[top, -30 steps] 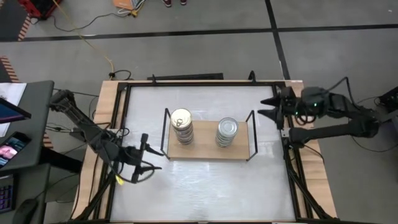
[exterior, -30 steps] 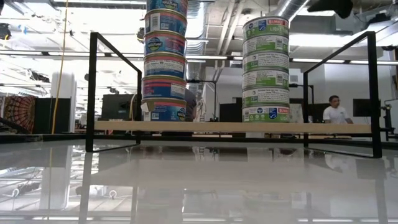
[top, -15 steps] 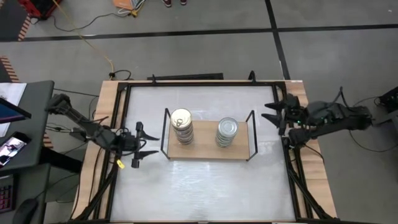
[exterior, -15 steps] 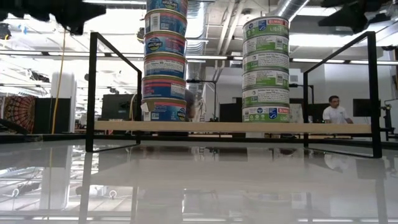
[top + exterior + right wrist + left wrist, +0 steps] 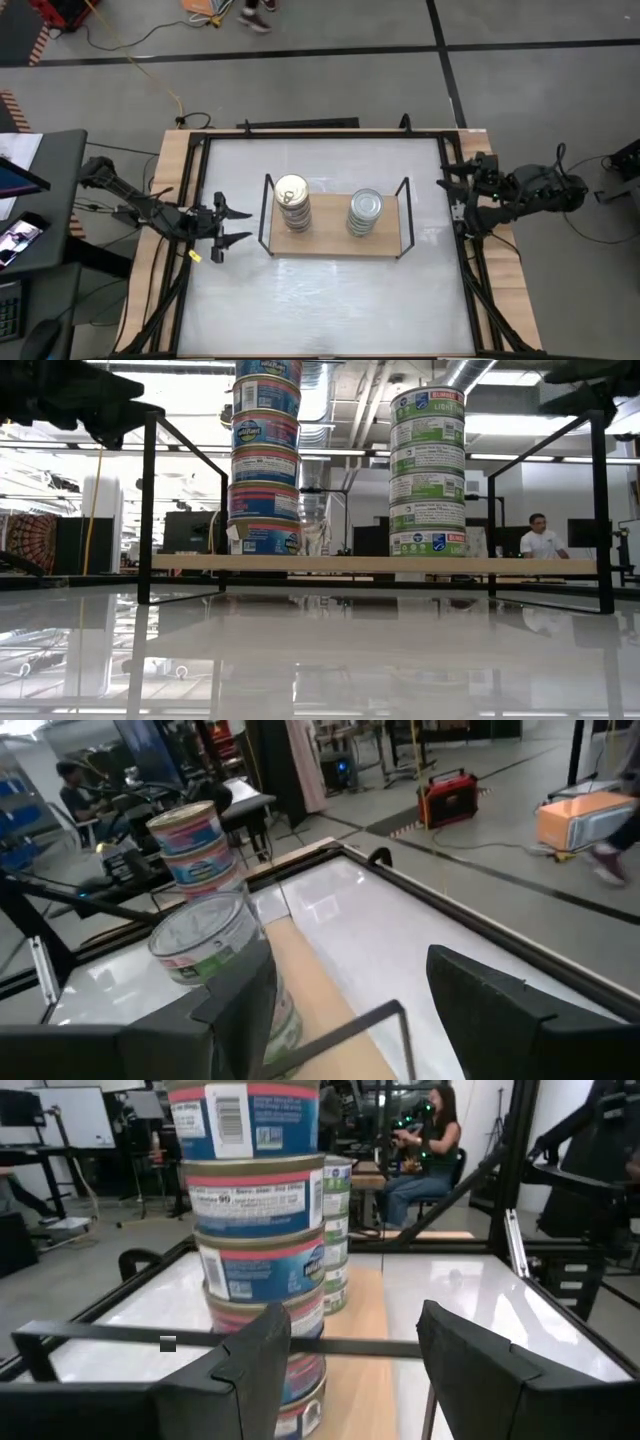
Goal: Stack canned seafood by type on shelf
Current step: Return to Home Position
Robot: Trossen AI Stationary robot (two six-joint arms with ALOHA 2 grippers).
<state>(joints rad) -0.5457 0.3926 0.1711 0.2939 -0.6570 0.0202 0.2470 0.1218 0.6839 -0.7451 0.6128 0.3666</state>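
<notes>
Two stacks of tins stand on the wooden shelf [image 5: 335,243]. The gold-lid stack [image 5: 291,201] with blue and red labels is at its left end. The silver-lid stack [image 5: 365,212] with green labels is at its right. Both also show in the low view: the gold-lid stack [image 5: 264,460] and the silver-lid stack [image 5: 427,472]. My left gripper [image 5: 236,226] is open and empty, left of the shelf's black wire frame [image 5: 264,215]. My right gripper [image 5: 446,179] is open and empty over the table's right edge.
The white tabletop [image 5: 320,290] lies in front of the shelf. A black rail frame [image 5: 300,125] runs round the table. People sit at desks in the room behind, one in the low view [image 5: 538,535].
My left gripper has gone from the near left of the table toward the far edge and down, and now stands level with the shelf's left end. My right arm has drawn back toward the table's right edge.
</notes>
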